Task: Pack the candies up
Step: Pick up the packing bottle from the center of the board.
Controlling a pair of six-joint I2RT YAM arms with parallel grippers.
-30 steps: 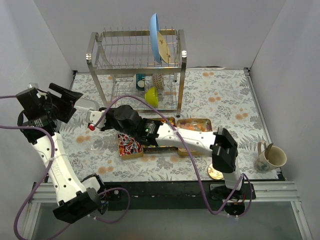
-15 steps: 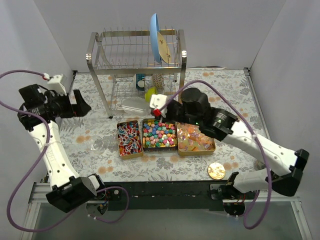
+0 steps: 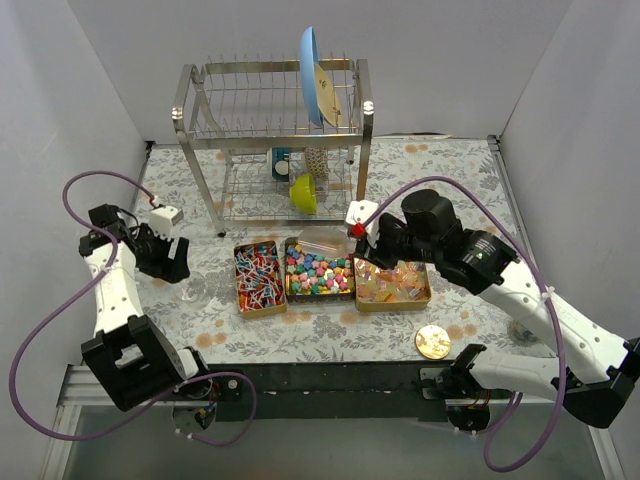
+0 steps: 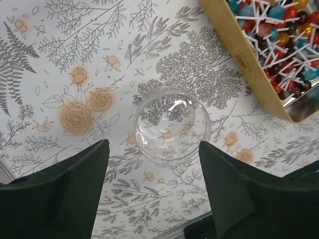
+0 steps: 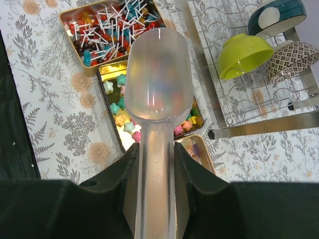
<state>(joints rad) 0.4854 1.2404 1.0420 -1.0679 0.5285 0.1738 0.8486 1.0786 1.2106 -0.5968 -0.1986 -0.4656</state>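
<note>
- Your lid (image 3: 432,342) lies nearest, on the desk (image 3: 460,190).
- The candies (image 3: 319,270) fill three tins (image 3: 262,311) side by side mid-desk.
- Your left end effector (image 4: 152,149) is spread wide and empty, with a clear glass (image 4: 172,127) showing between its fingers (image 4: 65,189), untouched.
- Your right end effector (image 5: 155,169) is clamped on a clear scoop (image 5: 158,74) above the middle of the tins.
- The rack (image 3: 270,100) stands farthest.

Bright, even overhead light; shadows are faint and soft. A small white glare sits on the glass (image 4: 172,124). The scoop (image 5: 158,74) looks hazy, the candies (image 5: 102,30) behind it crisp.
</note>
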